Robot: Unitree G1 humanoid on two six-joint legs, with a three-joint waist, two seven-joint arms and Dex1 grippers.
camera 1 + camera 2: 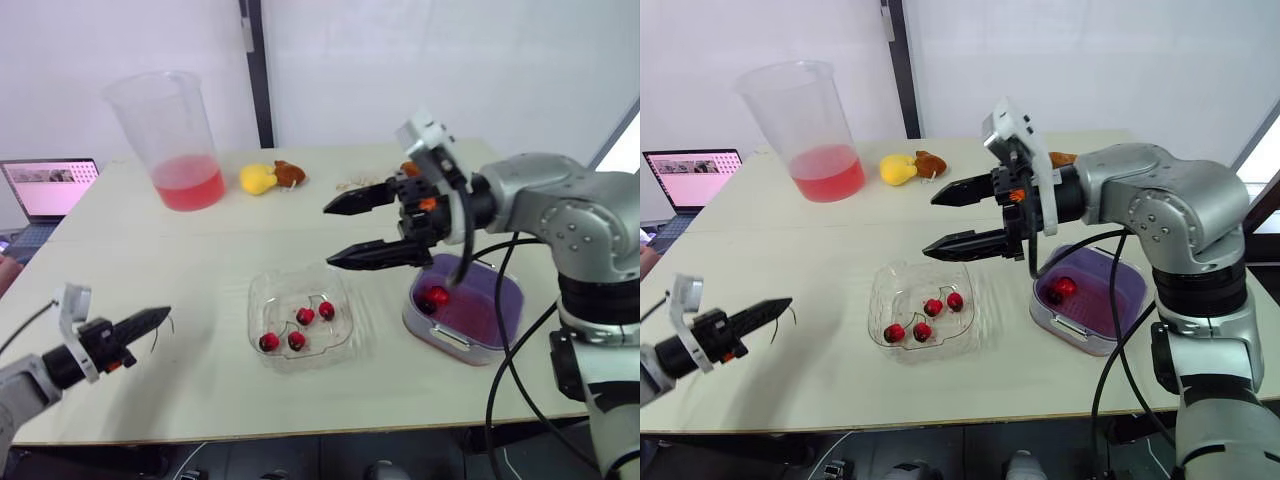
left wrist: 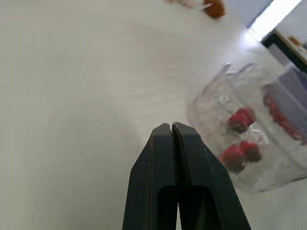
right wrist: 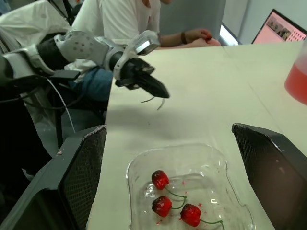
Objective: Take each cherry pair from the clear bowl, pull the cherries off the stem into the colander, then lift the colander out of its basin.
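A pale surface (image 1: 200, 260) carries the whole arrangement. At its far side stand a tall clear beaker (image 1: 170, 135) holding a little red liquid and, at the robot's far left, an open laptop (image 1: 50, 188), both well apart from the work. Toward the robot's right sits the basin (image 1: 450, 340) with the purple colander (image 1: 490, 300) nested inside it, and at least one red cherry (image 1: 435, 296) lies in the colander. Just beside it, toward the centre, is the clear bowl (image 1: 262, 290), in which four cherries (image 1: 305, 316) lie with their stalks attached. The right end effector (image 1: 328, 235) hangs above the gap between bowl and colander, its two fingers spread wide and holding nothing. The left end effector (image 1: 160, 318) hovers near the front left edge, well apart from the bowl, its fingers pressed together on what appears to be a thin bare stem (image 3: 159, 105). The stage is judged to be between pairs: one pair looks stripped and the fruit in the bowl is yet to be handled. The next move probably calls for discarding the stem, then lowering an end effector into the bowl to grip a stalk, not the fruit. The colander is not yet due for lifting.
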